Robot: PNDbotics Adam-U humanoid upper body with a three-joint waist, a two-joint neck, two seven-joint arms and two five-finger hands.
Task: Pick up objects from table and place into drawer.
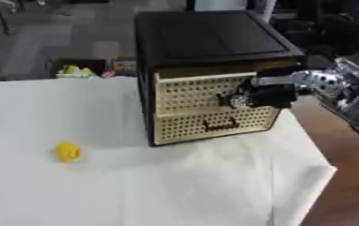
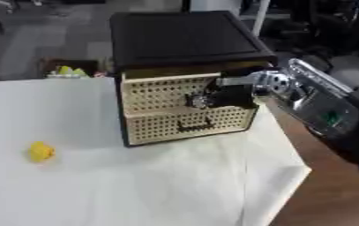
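A black cabinet with two cream woven drawer fronts stands at the back of the white-covered table. My right hand is at the upper drawer, fingers curled round its handle in the middle of the front. The upper drawer front stands slightly out from the cabinet. The lower drawer is closed, with a dark handle. A small yellow object lies on the cloth at the left, well apart from the cabinet. My left hand shows in neither view.
The white cloth ends short of the table's right edge, with bare brown tabletop beyond it. Behind the table on the floor sits a box with yellow and green items.
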